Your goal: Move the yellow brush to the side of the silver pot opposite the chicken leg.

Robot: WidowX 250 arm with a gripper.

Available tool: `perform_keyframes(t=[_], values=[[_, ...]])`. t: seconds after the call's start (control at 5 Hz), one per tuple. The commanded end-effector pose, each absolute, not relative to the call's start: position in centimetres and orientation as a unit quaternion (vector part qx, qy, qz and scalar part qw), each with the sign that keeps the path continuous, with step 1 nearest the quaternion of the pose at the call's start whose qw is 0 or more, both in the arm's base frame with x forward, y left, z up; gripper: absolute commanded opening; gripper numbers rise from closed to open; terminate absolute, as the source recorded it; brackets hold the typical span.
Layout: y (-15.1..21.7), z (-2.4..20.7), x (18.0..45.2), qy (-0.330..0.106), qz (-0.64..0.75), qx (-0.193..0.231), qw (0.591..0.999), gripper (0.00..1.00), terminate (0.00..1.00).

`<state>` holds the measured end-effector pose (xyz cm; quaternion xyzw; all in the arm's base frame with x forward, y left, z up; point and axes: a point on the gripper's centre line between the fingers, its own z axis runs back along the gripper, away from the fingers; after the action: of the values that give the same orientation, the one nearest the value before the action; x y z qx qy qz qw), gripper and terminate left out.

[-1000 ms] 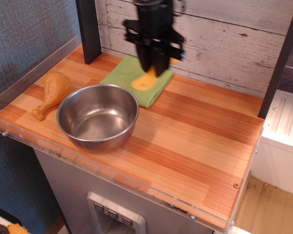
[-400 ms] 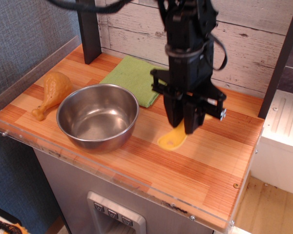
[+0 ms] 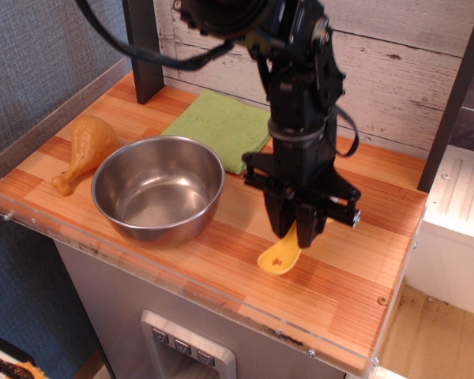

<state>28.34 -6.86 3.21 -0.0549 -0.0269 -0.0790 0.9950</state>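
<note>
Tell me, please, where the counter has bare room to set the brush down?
Bare wood lies right of the pot, running to the counter's right and front edges, around the gripper holding the brush. It is crowded left of the pot, where the chicken leg lies, and behind it, where the green cloth sits.

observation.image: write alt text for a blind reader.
A black gripper holds a yellow brush low over a wooden counter, right of a silver pot. A chicken leg lies left of the pot.
</note>
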Motion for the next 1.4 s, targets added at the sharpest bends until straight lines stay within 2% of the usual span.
perform_keyframes(t=[0.0,0.2,0.4,0.6,0.8,1.0,1.2], values=[[-6.9,1.8,26.5,-0.04,-0.096,-0.001,0.995,0.0,0.0],[-7.0,2.8,26.3,-0.048,-0.129,0.024,0.99,1.0,0.0],[-5.8,6.2,26.3,-0.085,-0.131,0.036,0.987,1.0,0.0],[-3.0,10.6,25.1,-0.11,-0.121,0.009,0.986,1.0,0.0],[-1.7,12.4,24.1,-0.103,-0.107,-0.024,0.989,1.0,0.0],[-1.1,12.0,23.3,-0.084,-0.1,-0.042,0.991,1.0,0.0],[-1.1,12.0,23.3,-0.084,-0.1,-0.042,0.991,1.0,0.0]])
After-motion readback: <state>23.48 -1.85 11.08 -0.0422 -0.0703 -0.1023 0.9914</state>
